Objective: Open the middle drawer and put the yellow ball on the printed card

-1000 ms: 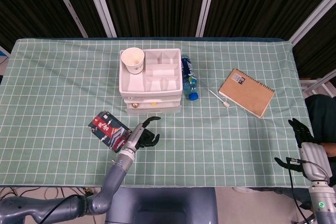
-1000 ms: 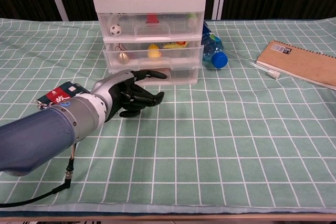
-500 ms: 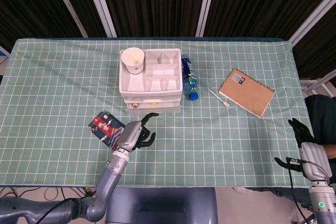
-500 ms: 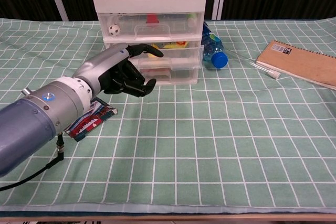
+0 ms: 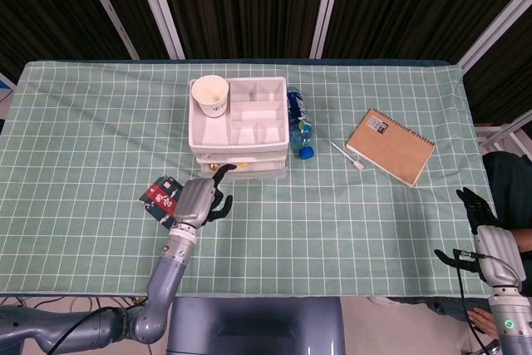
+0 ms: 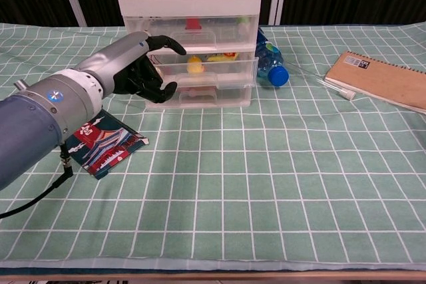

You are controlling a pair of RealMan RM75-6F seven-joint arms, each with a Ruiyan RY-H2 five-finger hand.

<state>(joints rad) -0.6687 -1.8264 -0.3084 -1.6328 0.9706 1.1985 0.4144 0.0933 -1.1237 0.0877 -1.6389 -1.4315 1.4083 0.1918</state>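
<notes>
Left hand point(image 6: 143, 71) raised in front of the drawer unit point(image 6: 190, 34), at the left end of the middle drawer point(image 6: 213, 68), fingers half curled and apart, grasping nothing; contact with the drawer front impossible to tell. Yellow ball point(image 6: 194, 65) inside that closed middle drawer, behind the clear front, just right of the fingertips point(image 6: 178, 49). Printed card point(image 6: 106, 141) flat on the green checked cloth point(image 6: 279, 177), below and left of the hand, partly under the forearm. Right hand point(image 5: 475, 209) raised at the table's right edge, well apart from everything, fingers open, holding nothing.
</notes>
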